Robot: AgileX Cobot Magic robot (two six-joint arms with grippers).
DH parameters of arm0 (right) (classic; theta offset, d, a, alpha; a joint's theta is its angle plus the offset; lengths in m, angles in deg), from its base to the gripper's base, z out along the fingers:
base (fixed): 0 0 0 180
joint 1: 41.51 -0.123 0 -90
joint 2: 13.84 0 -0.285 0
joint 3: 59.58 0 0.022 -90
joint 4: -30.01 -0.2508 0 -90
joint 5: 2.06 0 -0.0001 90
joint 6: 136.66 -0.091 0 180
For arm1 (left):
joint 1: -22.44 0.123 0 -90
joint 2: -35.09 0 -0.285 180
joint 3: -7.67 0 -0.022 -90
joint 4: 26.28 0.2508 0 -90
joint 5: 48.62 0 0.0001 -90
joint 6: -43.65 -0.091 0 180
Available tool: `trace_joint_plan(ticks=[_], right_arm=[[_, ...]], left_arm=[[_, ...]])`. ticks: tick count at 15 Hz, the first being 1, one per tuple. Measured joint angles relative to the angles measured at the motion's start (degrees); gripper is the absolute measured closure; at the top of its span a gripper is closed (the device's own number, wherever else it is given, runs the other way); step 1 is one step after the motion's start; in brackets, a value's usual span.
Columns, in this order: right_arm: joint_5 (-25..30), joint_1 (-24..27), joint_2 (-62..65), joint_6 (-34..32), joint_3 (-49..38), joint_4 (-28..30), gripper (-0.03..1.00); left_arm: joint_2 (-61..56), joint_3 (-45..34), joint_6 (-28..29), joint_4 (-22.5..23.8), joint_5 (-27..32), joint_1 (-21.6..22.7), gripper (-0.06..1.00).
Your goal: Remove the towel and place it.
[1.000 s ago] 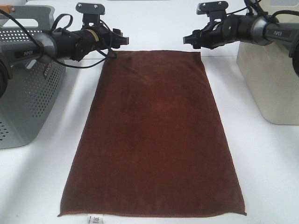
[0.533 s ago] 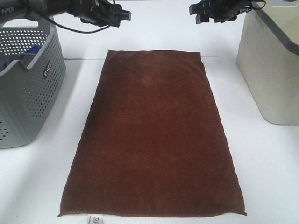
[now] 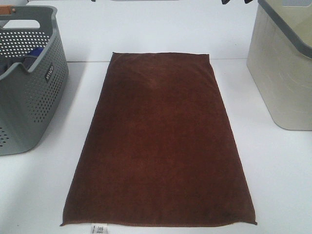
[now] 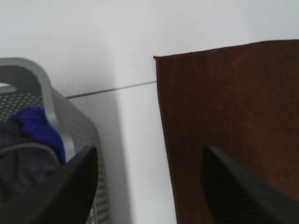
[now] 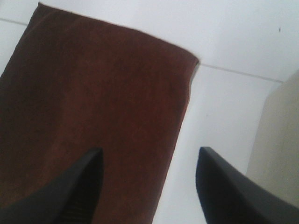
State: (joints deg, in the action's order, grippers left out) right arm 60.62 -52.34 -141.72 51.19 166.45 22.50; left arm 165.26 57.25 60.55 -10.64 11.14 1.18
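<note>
Now I see the towel (image 3: pixel 158 141) flat on the white table (image 3: pixel 278 170), my left gripper (image 4: pixel 147 186) released, my right gripper (image 5: pixel 147 184) released, both empty above it.

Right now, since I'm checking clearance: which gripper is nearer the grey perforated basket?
Left. The left gripper hangs open between the grey basket and the towel. The right gripper, also open, is over the towel's opposite far corner, beside the beige bin.

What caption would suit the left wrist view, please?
Open left pincer above towel corner and grey basket.
</note>
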Motion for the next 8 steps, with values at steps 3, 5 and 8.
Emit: trace_joint_plan(ticks=[3, 5, 8], right_arm=[[6.53, 0.00, 2.58, -1.32, 0.00, 0.11, 0.40], [6.65, 0.00, 5.27, -3.09, -0.69, 0.29, 0.40], [6.65, 0.00, 9.28, -3.38, -3.95, 0.17, 0.40]], left_arm=[[-3.04, 0.00, -0.11, -0.06, 8.71, 0.06, 0.33], [-4.81, -0.86, -0.34, -0.80, 9.40, -0.29, 0.33], [-8.82, -3.32, -0.74, -1.15, 9.57, -1.26, 0.33]])
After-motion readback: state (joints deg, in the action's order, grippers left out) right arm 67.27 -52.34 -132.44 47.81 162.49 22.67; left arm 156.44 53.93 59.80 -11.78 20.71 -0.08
